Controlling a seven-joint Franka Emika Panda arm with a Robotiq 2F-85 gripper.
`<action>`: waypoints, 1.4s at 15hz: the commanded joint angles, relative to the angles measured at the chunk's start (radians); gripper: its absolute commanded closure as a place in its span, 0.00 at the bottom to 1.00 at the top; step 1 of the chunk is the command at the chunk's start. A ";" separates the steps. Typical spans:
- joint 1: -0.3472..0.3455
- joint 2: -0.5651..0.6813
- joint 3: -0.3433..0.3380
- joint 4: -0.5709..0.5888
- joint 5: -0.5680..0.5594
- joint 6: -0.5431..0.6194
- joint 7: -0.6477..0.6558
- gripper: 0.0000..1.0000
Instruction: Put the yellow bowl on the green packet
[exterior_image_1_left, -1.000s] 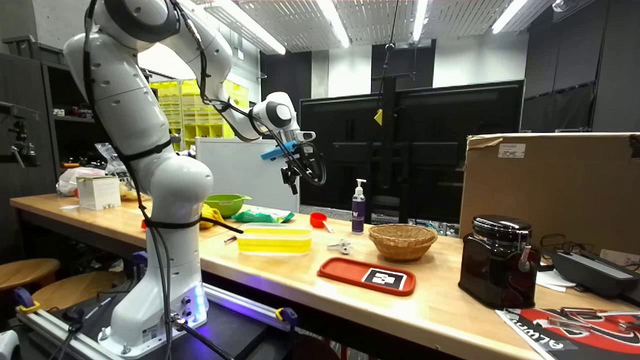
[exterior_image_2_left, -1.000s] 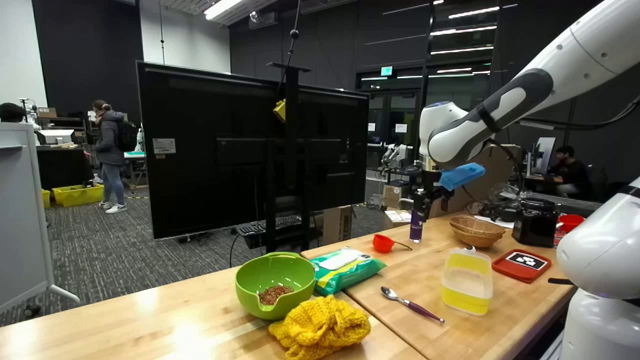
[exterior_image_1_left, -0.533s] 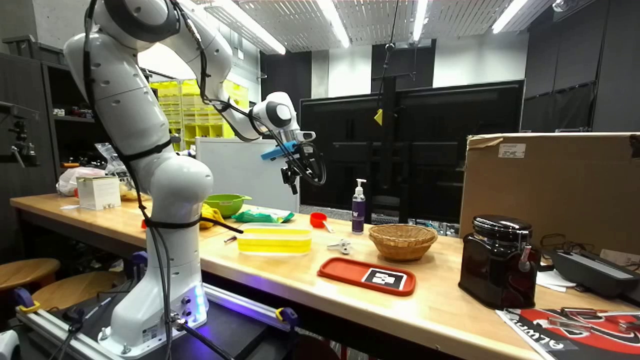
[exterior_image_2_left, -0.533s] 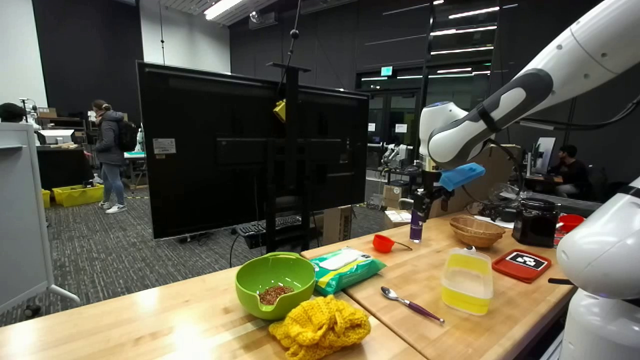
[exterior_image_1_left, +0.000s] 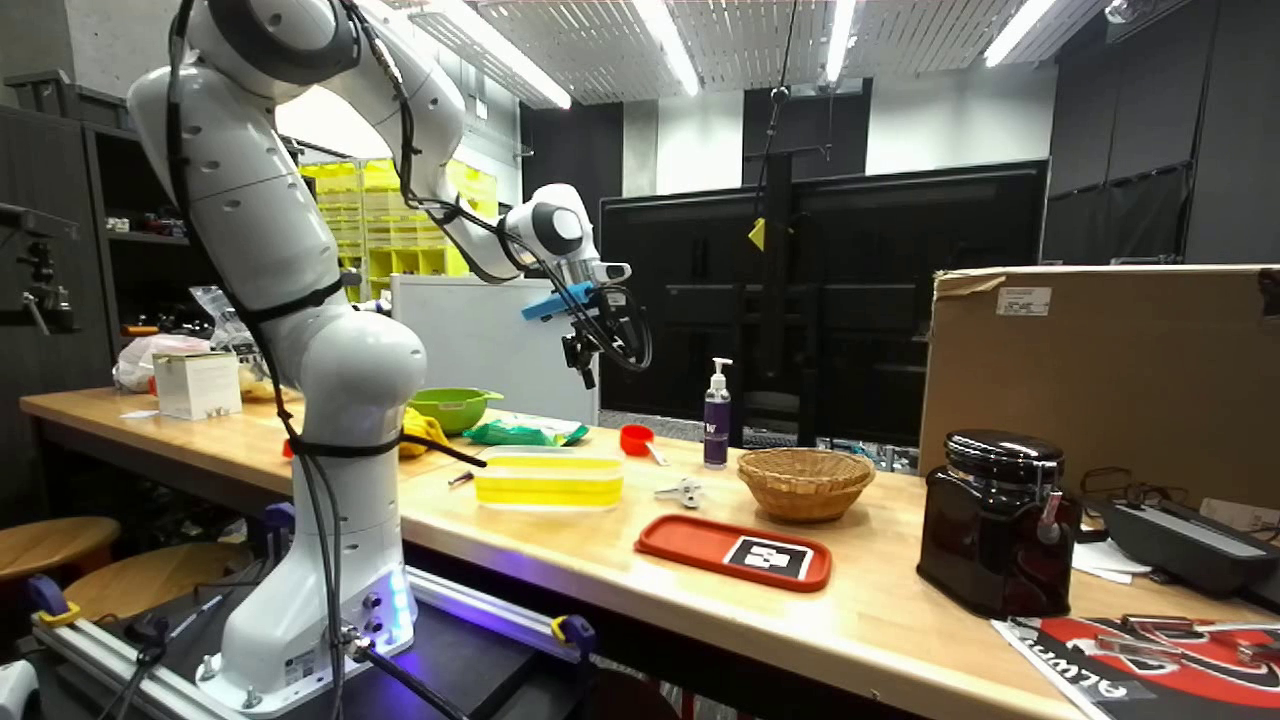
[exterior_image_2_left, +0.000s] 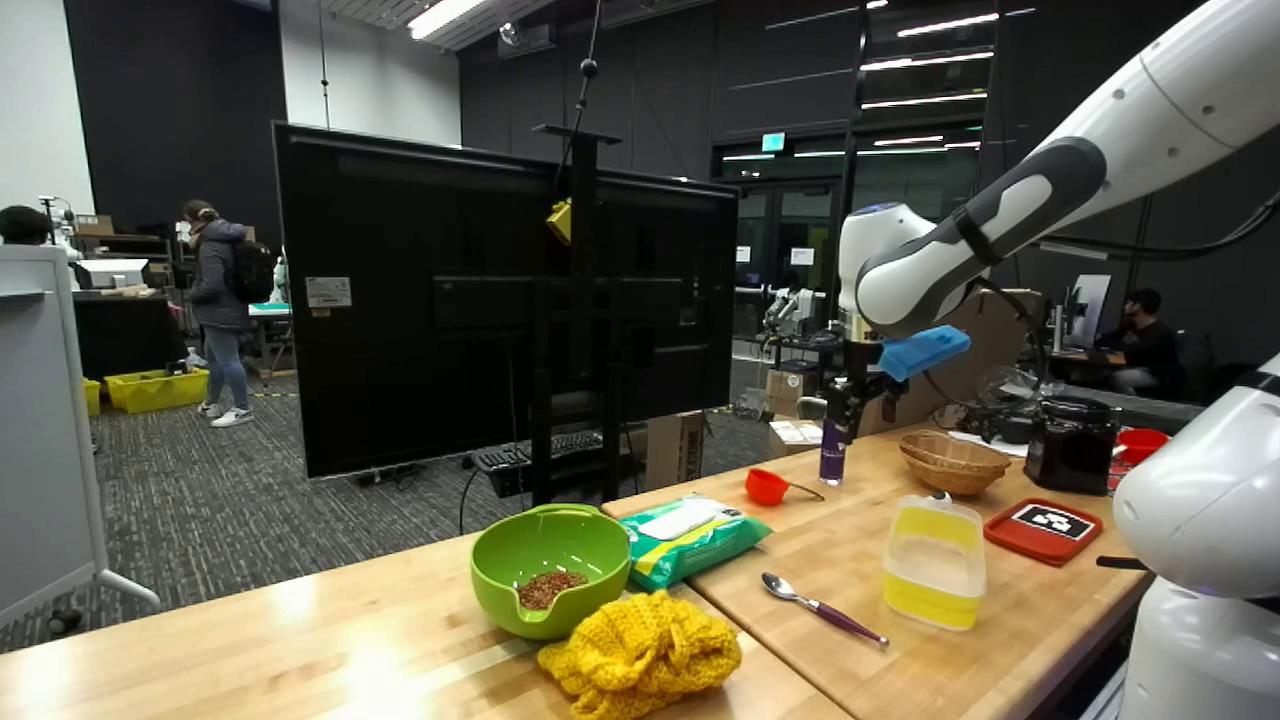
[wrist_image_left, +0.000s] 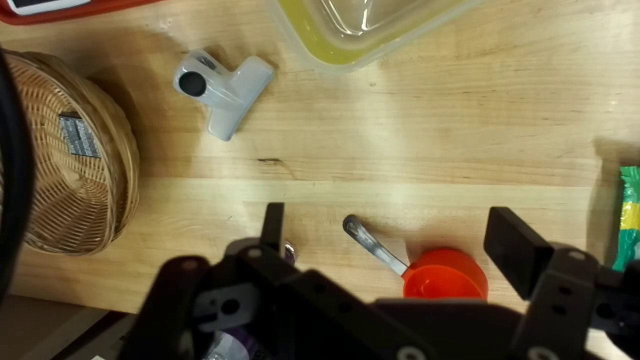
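Dark walls (exterior_image_2_left: 655, 90), grey carpet (exterior_image_2_left: 250, 510), long wooden table (exterior_image_2_left: 300, 640), round wooden stools (exterior_image_1_left: 145, 580), bright ceiling strip lights (exterior_image_1_left: 667, 45)

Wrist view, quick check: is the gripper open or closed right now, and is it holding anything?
Gripper: open, jaws well apart, holding nothing; the red measuring cup showing between them sits on the table.

White strip lights (exterior_image_1_left: 668, 47) glow high above the basket (exterior_image_1_left: 806, 500); well apart from it, in an exterior view, the table (exterior_image_2_left: 400, 620) throws back washed-out glare. In the wrist view a soft shadow lies right of the basket, and the hand (wrist_image_left: 390, 242), lower right of it, is dark and slightly blurred.
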 joint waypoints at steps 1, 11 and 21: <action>-0.004 0.002 0.000 0.002 -0.014 -0.008 0.050 0.00; -0.001 -0.070 0.078 -0.058 0.057 -0.174 0.491 0.00; 0.045 -0.083 0.111 -0.134 0.136 -0.181 0.690 0.00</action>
